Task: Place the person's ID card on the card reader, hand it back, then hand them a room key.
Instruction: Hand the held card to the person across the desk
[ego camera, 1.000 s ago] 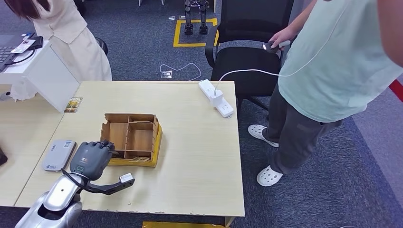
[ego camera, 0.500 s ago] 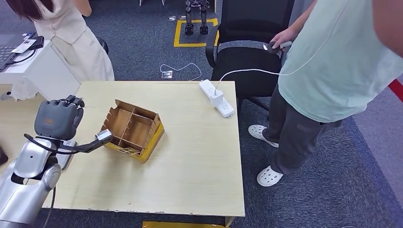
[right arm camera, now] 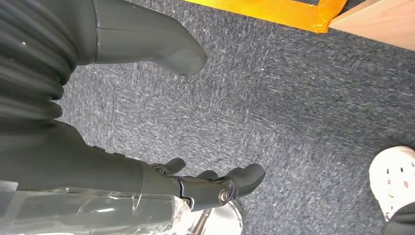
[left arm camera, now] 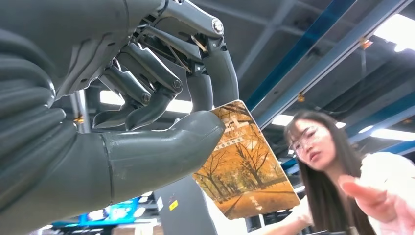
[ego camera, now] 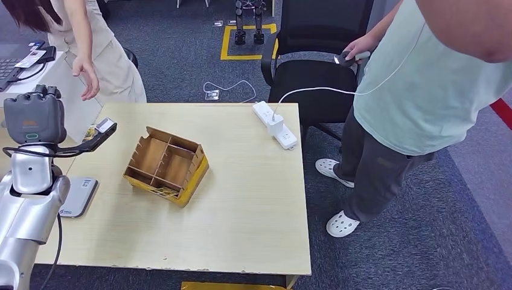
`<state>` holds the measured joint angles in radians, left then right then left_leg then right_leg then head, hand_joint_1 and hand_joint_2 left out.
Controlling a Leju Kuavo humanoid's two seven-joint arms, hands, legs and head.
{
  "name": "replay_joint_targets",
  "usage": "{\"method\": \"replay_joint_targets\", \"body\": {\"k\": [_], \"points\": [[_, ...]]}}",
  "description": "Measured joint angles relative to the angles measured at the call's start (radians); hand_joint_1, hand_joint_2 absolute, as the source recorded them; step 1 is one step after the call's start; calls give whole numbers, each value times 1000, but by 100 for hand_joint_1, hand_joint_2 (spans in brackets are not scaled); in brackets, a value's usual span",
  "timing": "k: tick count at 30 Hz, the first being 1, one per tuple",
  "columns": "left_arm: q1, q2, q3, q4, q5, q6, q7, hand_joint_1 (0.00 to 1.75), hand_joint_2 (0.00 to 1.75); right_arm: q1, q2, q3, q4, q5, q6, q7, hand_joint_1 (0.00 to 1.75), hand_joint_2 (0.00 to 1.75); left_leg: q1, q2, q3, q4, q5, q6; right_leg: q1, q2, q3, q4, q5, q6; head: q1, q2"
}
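Left hand [left arm camera: 122, 127], raised upright, pinches room key [left arm camera: 244, 164].

Card reader [ego camera: 75, 197] left of divided box [ego camera: 166, 166], both on table [ego camera: 253, 205]

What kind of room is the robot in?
Probably an office or robot test lab: grey carpet, a black office chair, a wooden table with a power strip, and yellow floor tape.
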<state>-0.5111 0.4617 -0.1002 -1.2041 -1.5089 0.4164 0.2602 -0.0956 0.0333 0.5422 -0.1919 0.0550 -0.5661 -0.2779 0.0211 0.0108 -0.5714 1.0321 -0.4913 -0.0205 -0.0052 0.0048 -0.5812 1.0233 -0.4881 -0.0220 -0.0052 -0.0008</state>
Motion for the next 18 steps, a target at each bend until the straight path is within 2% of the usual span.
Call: {"method": "replay_joint_targets", "body": {"k": [4,10,11,14,15,18], "points": [[-43,-16,7,83,-1,29,3,175,175,-6,3,1,-1,7,0,4,0,175,0,0,0,0,0,0,0,0,0,0,0,0,0,0],[-65,-36,9,133,-1,34,3,175,175,-7,4,1,-2,8,0,6,0,175,0,0,0,0,0,0,0,0,0,0,0,0,0,0],[-66,-39,9,137,0,34,2,142,175,-7,4,1,-2,8,0,6,0,175,0,0,0,0,0,0,0,0,0,0,0,0,0,0],[-69,-48,9,146,0,36,-7,11,175,-7,4,1,-2,11,0,6,0,175,0,0,0,0,0,0,0,1,0,0,0,0,0,0],[-69,-51,10,148,1,41,-12,0,175,-7,4,1,-2,12,0,6,0,175,0,0,0,0,0,0,0,1,0,0,0,0,0,0],[-68,-57,11,149,1,75,-20,0,175,-7,5,1,-2,17,0,6,0,175,0,0,0,0,0,0,0,0,0,0,0,0,0,0]]}}
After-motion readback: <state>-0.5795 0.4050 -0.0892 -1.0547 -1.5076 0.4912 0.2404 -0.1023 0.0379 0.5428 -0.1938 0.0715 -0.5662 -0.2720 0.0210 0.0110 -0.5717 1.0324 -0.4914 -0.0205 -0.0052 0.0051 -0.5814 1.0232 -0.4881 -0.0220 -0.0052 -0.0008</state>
